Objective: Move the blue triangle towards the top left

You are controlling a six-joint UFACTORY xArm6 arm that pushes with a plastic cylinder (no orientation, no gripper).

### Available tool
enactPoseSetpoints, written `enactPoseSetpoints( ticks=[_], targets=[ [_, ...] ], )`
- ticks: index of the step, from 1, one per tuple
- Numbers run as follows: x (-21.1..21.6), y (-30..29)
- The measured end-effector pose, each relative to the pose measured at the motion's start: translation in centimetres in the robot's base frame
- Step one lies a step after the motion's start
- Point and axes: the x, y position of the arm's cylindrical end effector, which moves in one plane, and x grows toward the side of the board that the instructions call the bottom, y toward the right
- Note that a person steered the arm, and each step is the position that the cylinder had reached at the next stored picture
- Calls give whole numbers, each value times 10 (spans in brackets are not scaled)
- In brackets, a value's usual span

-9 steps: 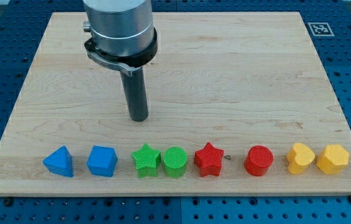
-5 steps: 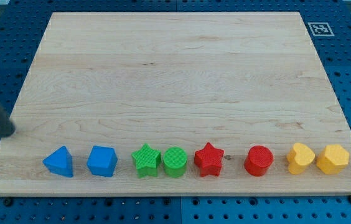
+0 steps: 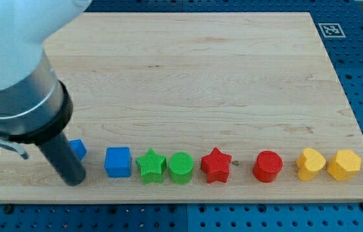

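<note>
The blue triangle (image 3: 78,149) sits near the board's bottom left. Only its right corner shows, because the dark rod covers the rest. My tip (image 3: 74,182) rests on the board just below the triangle, close to the bottom edge. I cannot tell whether the rod touches the triangle. The arm's large grey body fills the view's upper left.
A row runs along the bottom to the right: a blue cube (image 3: 118,162), a green star (image 3: 150,166), a green cylinder (image 3: 181,167), a red star (image 3: 216,165), a red cylinder (image 3: 267,166) and two yellow blocks (image 3: 311,164) (image 3: 344,164). The wooden board (image 3: 233,77) lies on a blue pegboard.
The rod went from mid-board to the left edge, then in at the bottom left over the blue triangle. The triangle and the blue cube have shifted a little right.
</note>
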Motion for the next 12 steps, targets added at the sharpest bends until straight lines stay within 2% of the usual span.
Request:
enactPoseSetpoints(
  ticks=[2, 6, 8, 11, 12],
  targets=[
    [-10, -16],
    [-108, 6],
    [-183, 49],
    [-305, 49],
    [-314, 49]
  ],
)
